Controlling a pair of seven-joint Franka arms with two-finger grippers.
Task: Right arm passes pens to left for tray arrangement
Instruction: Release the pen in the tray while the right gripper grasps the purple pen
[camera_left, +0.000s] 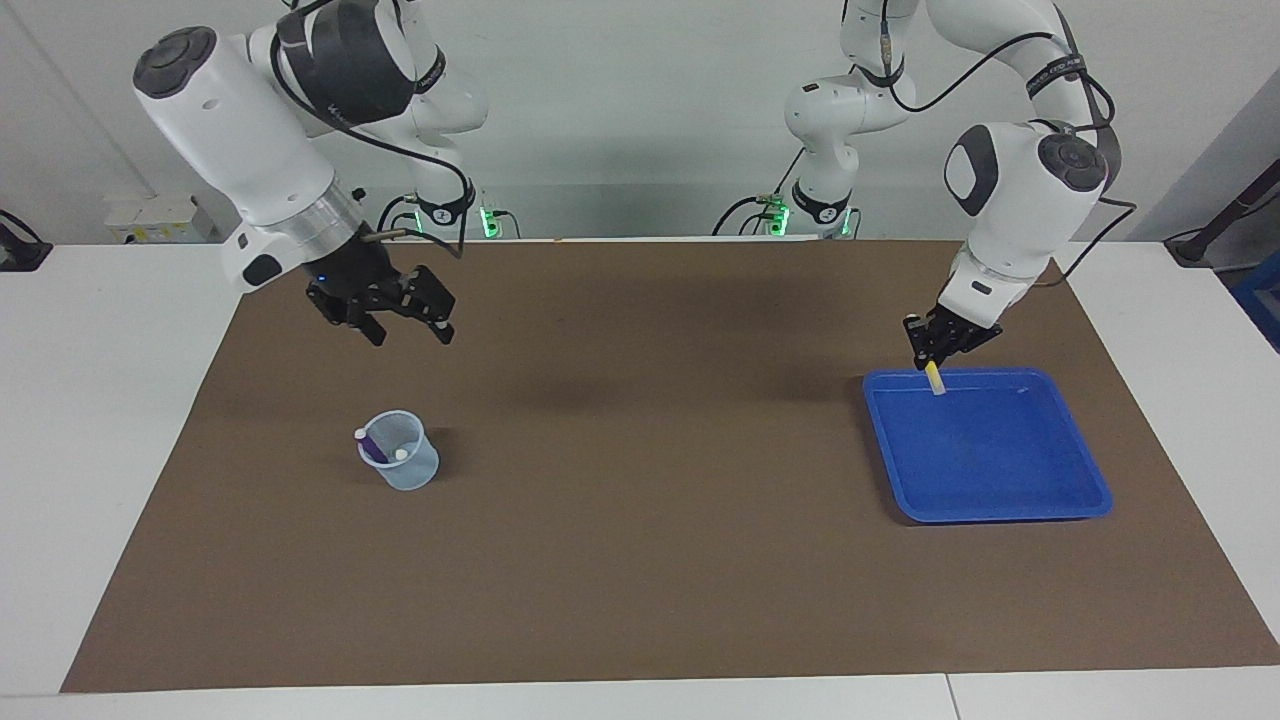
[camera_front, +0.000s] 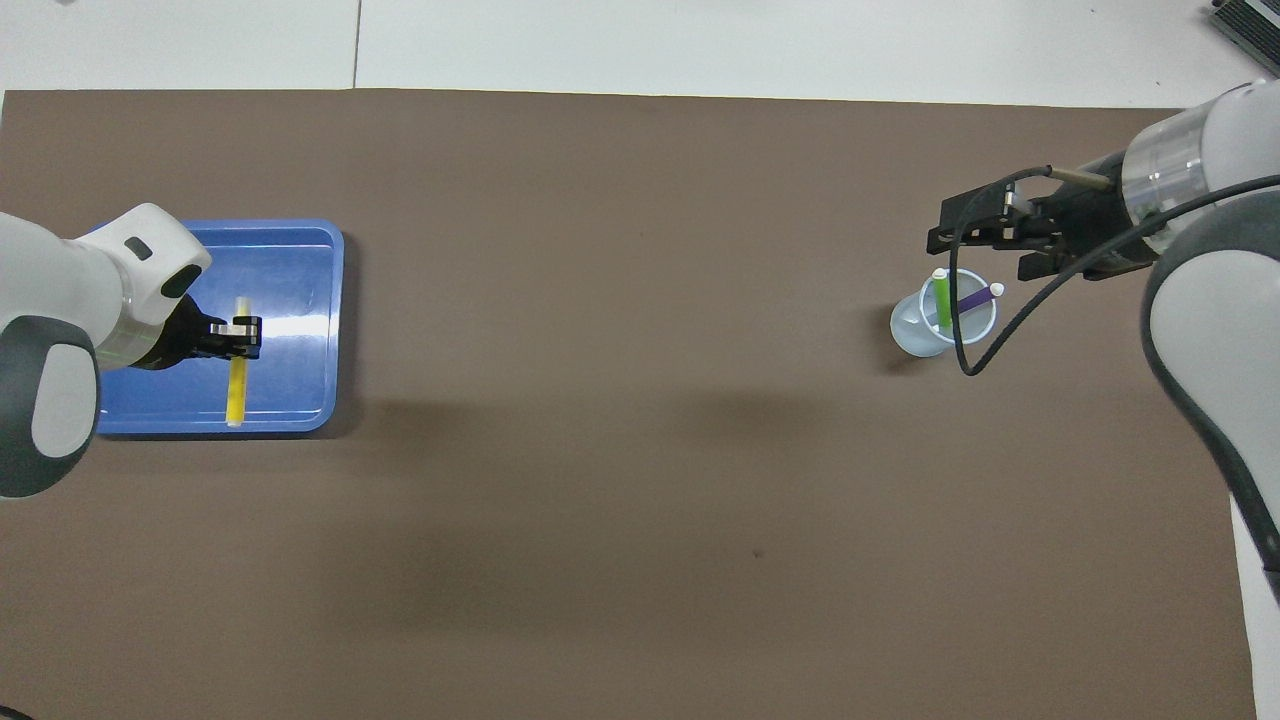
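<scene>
Honestly there's not much here I can read. My left arm (camera_left: 1010, 200) has a dark band with white lettering up by the cable, and my right arm (camera_left: 250, 140) has some white print on its dark joint cover, but both are too small to make out. No labels show anywhere else.
</scene>
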